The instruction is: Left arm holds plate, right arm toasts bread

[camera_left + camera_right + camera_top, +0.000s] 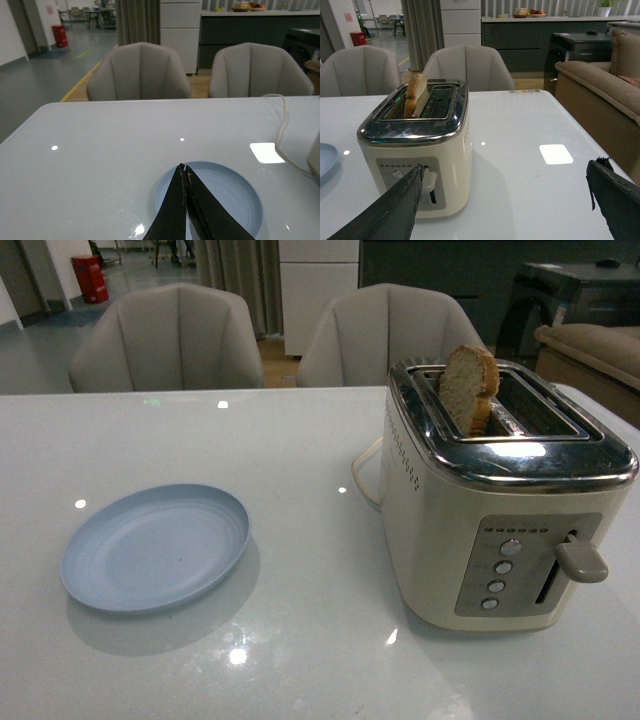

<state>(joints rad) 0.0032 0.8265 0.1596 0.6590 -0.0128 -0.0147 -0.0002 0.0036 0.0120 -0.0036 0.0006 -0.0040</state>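
Observation:
The pale blue plate [155, 547] lies empty on the white table at the left; neither arm shows in the front view. The bread [467, 387] stands upright in the left slot of the cream toaster [480, 500], sticking out above its chrome top. In the left wrist view my left gripper [183, 167] is shut and empty, its tips in line with the far rim of the plate [225, 195]. In the right wrist view my right gripper [507, 167] is open wide and empty, in front of the toaster [420, 150]; one finger [395, 205] is near the lever [430, 181]. The bread [415, 92] shows there too.
The toaster's lever [582, 560] is up, with round buttons [503, 567] beside it. A pale cord [282, 125] runs over the table behind the toaster. Two grey chairs [170, 340] stand at the table's far edge. A brown sofa [600, 85] is at the right.

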